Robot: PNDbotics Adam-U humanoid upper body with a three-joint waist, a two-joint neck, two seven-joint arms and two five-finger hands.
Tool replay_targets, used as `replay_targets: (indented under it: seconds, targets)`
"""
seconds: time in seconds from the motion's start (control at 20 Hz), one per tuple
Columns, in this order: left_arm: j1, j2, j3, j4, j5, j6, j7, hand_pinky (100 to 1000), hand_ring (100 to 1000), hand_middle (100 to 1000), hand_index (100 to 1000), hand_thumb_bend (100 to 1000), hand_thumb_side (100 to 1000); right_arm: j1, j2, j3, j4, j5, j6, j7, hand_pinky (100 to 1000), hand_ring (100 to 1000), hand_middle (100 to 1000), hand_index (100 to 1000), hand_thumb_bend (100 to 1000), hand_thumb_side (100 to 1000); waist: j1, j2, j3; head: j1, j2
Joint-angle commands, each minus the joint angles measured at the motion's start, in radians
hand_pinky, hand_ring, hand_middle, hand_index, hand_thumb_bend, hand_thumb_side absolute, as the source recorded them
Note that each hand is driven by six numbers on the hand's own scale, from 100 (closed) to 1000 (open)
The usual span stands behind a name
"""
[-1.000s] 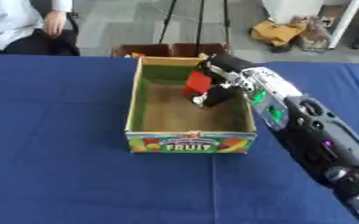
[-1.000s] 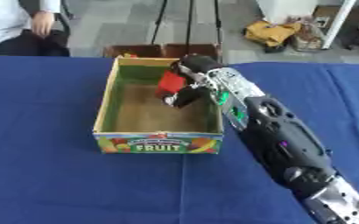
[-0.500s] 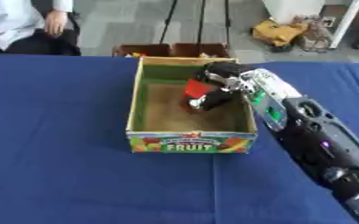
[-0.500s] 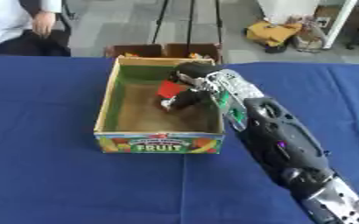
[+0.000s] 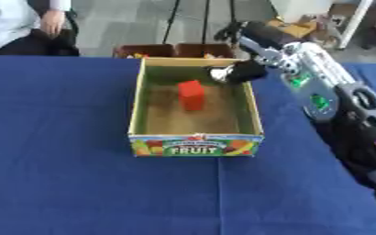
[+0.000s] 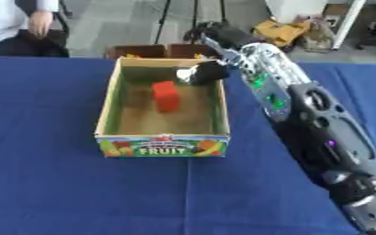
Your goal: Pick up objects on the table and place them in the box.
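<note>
bright, even light; soft blur

left eye view. a cardboard fruit box [image 5: 195, 144], open at the top and marked "fruit" on its near wall, stands on a blue tabletop [image 5: 63, 183]. a red block [image 5: 191, 94] stands upright on the box floor, toward the far half. the right arm [image 5: 328, 92] enters from the right side and reaches over the box's far right corner; the right hand [image 5: 238, 72] hangs at that corner, apart from the block, its finger pose unclear.
</note>
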Motion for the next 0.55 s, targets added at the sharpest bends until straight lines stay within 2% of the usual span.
replay_targets:
  seconds: [0.05,0.15,0.3,0.4,0.55]
  targets:
    - [-0.003,0.022,0.012,-0.014,-0.009,0.003,0.011,863,923,889,992,119,1000,0.046,-0.113,-0.051,-0.216,-0.132,0.052,-0.080,388,750,753,878,167,698,0.009,-0.046,-0.011,0.017,0.017]
    - [-0.001,0.018,0.016,-0.014,-0.012,0.002,0.025,863,923,890,993,122,1000,0.115,-0.156,-0.081,-0.342,-0.225,0.080,-0.138,375,731,736,878,100,672,0.015,-0.052,-0.024,0.026,0.032]
    - [0.000,0.011,0.020,-0.014,-0.015,-0.006,0.058,863,923,892,994,129,1000,0.225,-0.203,-0.126,-0.498,-0.356,0.097,-0.261,402,703,715,855,100,661,0.027,-0.060,-0.040,0.047,0.057]
    - [0.002,0.007,0.025,-0.014,-0.015,-0.013,0.086,864,922,893,995,136,1000,0.281,-0.216,-0.149,-0.525,-0.433,0.057,-0.359,445,697,713,848,100,670,0.034,-0.066,-0.048,0.065,0.068]
    - [0.004,-0.002,0.033,-0.014,-0.017,-0.036,0.143,865,923,895,997,149,997,0.364,-0.205,-0.192,-0.533,-0.543,-0.066,-0.526,501,698,710,835,100,729,0.044,-0.074,-0.059,0.089,0.072]
